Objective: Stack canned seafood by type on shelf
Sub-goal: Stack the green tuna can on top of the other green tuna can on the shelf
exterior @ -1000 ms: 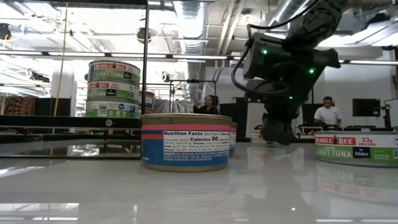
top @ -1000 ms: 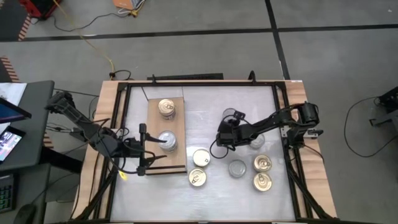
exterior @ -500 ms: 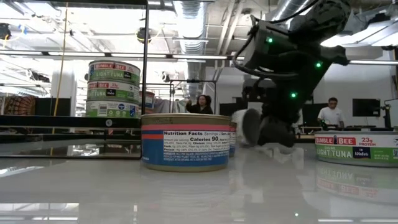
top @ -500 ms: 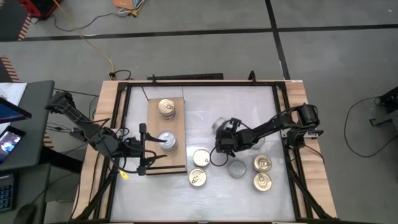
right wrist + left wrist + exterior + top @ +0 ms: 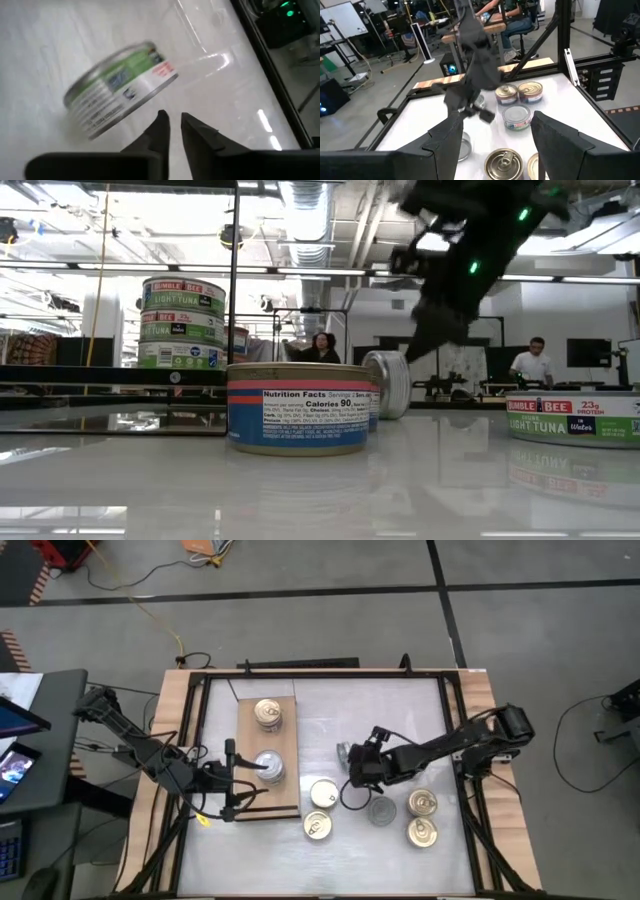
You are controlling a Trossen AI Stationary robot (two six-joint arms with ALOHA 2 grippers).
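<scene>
Grey concrete floor (image 5: 300, 620) around the table; two seated people (image 5: 527, 363) behind.

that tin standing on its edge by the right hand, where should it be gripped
The tin on edge shows its round face to the low camera, rim on the table. Probably best to come from above and pinch its two flat faces; the right hand, nearly shut beside it, must open first.

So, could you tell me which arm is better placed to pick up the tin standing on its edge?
The right. Its gripper hangs beside the tipped tin mid-table, fingers nearly shut and empty. The left gripper is open at the silver-topped stack on the shelf, farther off.
</scene>
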